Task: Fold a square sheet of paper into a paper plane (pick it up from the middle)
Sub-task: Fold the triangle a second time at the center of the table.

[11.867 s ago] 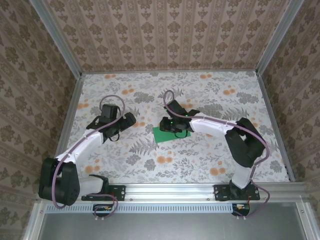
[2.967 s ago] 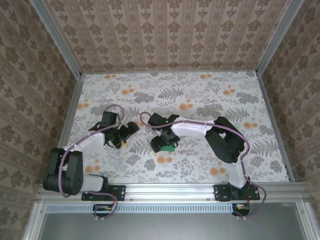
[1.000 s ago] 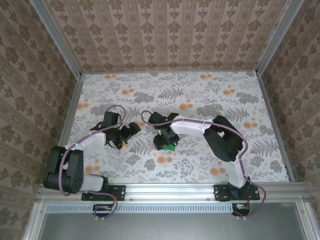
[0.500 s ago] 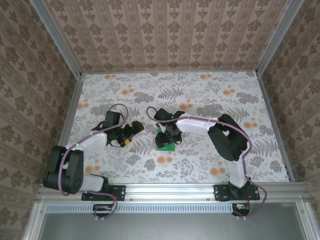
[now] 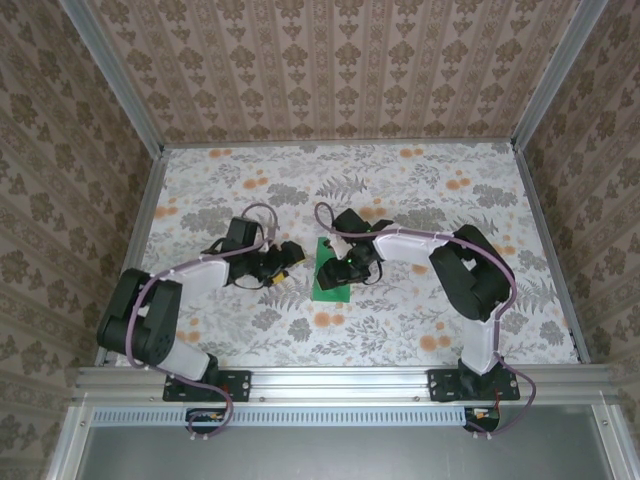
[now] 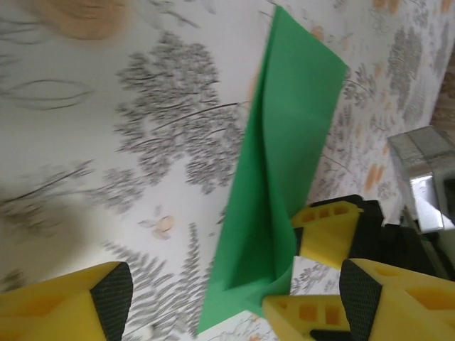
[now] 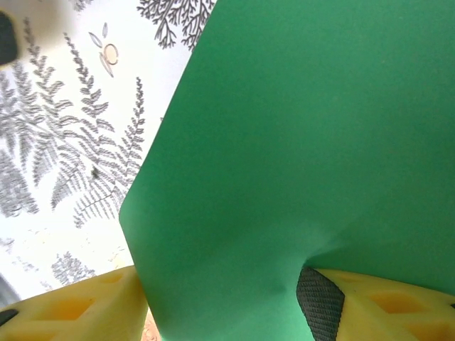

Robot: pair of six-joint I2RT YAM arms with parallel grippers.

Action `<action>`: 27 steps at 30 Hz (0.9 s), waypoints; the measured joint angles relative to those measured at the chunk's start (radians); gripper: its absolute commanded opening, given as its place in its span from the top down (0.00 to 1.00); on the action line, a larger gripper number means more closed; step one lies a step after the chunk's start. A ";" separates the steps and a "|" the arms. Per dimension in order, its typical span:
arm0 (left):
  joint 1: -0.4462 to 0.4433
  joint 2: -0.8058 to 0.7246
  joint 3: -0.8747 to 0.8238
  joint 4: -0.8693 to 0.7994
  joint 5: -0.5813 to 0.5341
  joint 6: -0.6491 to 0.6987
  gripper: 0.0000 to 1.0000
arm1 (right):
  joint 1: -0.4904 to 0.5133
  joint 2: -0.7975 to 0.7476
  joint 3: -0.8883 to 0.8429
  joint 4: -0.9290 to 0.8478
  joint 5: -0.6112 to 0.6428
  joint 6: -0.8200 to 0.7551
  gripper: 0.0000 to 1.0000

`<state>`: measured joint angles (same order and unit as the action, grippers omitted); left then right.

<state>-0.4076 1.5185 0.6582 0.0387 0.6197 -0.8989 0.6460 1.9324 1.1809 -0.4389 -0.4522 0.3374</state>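
The square sheet of paper (image 5: 328,284) is bright green and lies mid-table, folded into a long narrow creased strip. My right gripper (image 5: 351,267) sits over its right side. In the right wrist view the paper (image 7: 298,121) bows up between that gripper's (image 7: 224,302) spread fingers, and the black pad (image 7: 320,298) is on its upper side. In the left wrist view the paper (image 6: 281,142) runs away from me, and one flap curls between the right gripper's yellow fingers (image 6: 330,229). My left gripper (image 6: 234,295) (image 5: 288,255) is open just left of the strip, its jaws just short of it.
The table (image 5: 420,190) has a floral cloth. Aluminium rails run along its left (image 5: 148,225), right (image 5: 540,225) and near (image 5: 350,380) edges, with wallpapered walls beyond. Both arms crowd the middle, their grippers a finger's length apart.
The right gripper has come down with the paper, which now shows as a longer strip. The left gripper has moved right up to the paper and its jaws have narrowed.
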 measured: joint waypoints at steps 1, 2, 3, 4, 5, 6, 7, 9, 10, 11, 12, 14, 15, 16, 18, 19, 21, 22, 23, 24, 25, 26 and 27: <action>-0.007 0.017 0.006 0.017 0.011 -0.005 0.30 | -0.007 -0.001 -0.005 0.008 -0.017 -0.003 0.35; -0.014 0.040 0.016 0.035 0.023 -0.016 0.32 | -0.014 -0.002 -0.012 0.017 -0.036 -0.005 0.36; -0.022 0.061 0.024 0.050 0.034 -0.024 0.35 | -0.021 -0.002 -0.016 0.023 -0.052 -0.007 0.35; -0.028 0.080 0.033 0.063 0.043 -0.030 0.36 | -0.026 -0.002 -0.019 0.028 -0.064 -0.011 0.36; -0.033 0.103 0.044 0.077 0.053 -0.037 0.36 | -0.031 -0.002 -0.023 0.032 -0.077 -0.014 0.35; -0.041 0.125 0.057 0.089 0.063 -0.045 0.37 | -0.035 -0.002 -0.025 0.035 -0.086 -0.018 0.35; -0.050 0.142 0.068 0.098 0.067 -0.051 0.38 | -0.037 -0.002 -0.026 0.037 -0.092 -0.021 0.35; -0.072 0.173 0.090 0.113 0.076 -0.059 0.40 | -0.042 -0.002 -0.030 0.041 -0.105 -0.025 0.35; -0.080 0.185 0.099 0.120 0.080 -0.063 0.40 | -0.043 -0.003 -0.031 0.042 -0.108 -0.027 0.35; -0.090 0.197 0.108 0.127 0.084 -0.068 0.41 | -0.044 -0.003 -0.031 0.043 -0.111 -0.029 0.35; -0.097 0.206 0.116 0.130 0.086 -0.074 0.42 | -0.044 -0.003 -0.031 0.043 -0.112 -0.029 0.34; -0.104 0.220 0.127 0.137 0.091 -0.080 0.44 | -0.045 -0.003 -0.032 0.044 -0.115 -0.031 0.34; -0.105 0.230 0.131 0.141 0.092 -0.085 0.45 | -0.046 -0.003 -0.032 0.045 -0.119 -0.032 0.33; -0.106 0.238 0.135 0.145 0.092 -0.090 0.45 | -0.046 -0.004 -0.033 0.047 -0.124 -0.033 0.32; -0.109 0.261 0.140 0.150 0.092 -0.098 0.48 | -0.046 -0.007 -0.037 0.049 -0.129 -0.040 0.29; -0.109 0.271 0.142 0.151 0.092 -0.101 0.49 | -0.046 -0.008 -0.038 0.051 -0.132 -0.043 0.28; -0.109 0.278 0.149 0.156 0.093 -0.108 0.50 | -0.046 -0.013 -0.043 0.057 -0.138 -0.048 0.26; -0.110 0.283 0.152 0.157 0.092 -0.109 0.51 | -0.046 -0.016 -0.047 0.062 -0.140 -0.051 0.25; -0.110 0.285 0.153 0.157 0.092 -0.112 0.52 | -0.046 -0.019 -0.051 0.067 -0.142 -0.053 0.24; -0.110 0.286 0.153 0.156 0.091 -0.113 0.53 | -0.046 -0.023 -0.055 0.072 -0.145 -0.055 0.24; -0.110 0.287 0.153 0.156 0.090 -0.114 0.54 | -0.046 -0.025 -0.058 0.076 -0.147 -0.056 0.24; -0.110 0.288 0.153 0.156 0.089 -0.115 0.56 | -0.046 -0.027 -0.060 0.079 -0.147 -0.056 0.25; -0.110 0.289 0.153 0.156 0.088 -0.116 0.57 | -0.046 -0.029 -0.063 0.084 -0.147 -0.056 0.26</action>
<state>-0.5175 1.8076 0.8116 0.1944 0.7074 -1.0149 0.5999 1.9030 1.1179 -0.3546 -0.5995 0.2817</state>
